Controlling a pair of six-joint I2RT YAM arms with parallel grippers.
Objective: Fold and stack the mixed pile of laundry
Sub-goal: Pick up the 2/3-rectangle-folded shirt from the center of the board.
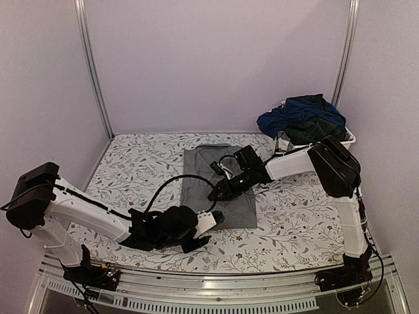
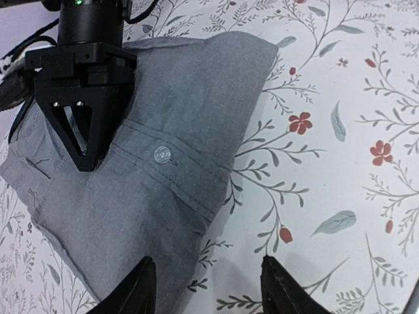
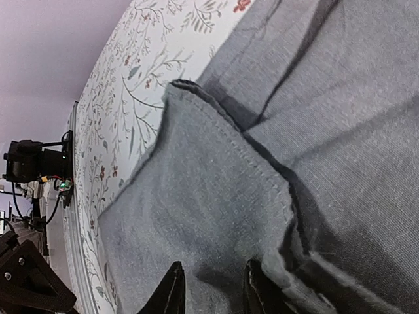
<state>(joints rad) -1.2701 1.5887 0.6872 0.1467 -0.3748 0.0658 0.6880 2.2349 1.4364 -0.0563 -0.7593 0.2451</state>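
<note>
The grey garment (image 1: 219, 186) lies folded flat on the table's middle; a button and seams show on the grey garment (image 2: 163, 150) in the left wrist view. My left gripper (image 1: 216, 218) hovers at its near edge, and the left gripper (image 2: 209, 284) is open astride that edge, one finger over cloth, one over the tablecloth. My right gripper (image 1: 213, 195) points down onto the garment's left part. In its own view the right gripper (image 3: 213, 284) has a narrow gap, tips pressing into grey cloth (image 3: 216, 196) beside a stitched fold. Navy and dark green garments (image 1: 302, 116) are heaped at the back right.
The white bin (image 1: 347, 139) under the heap stands at the back right corner. The floral tablecloth (image 1: 144, 163) covers the table. The right gripper's black body (image 2: 85, 98) rises close in front of the left wrist camera. Metal frame posts stand at the back corners.
</note>
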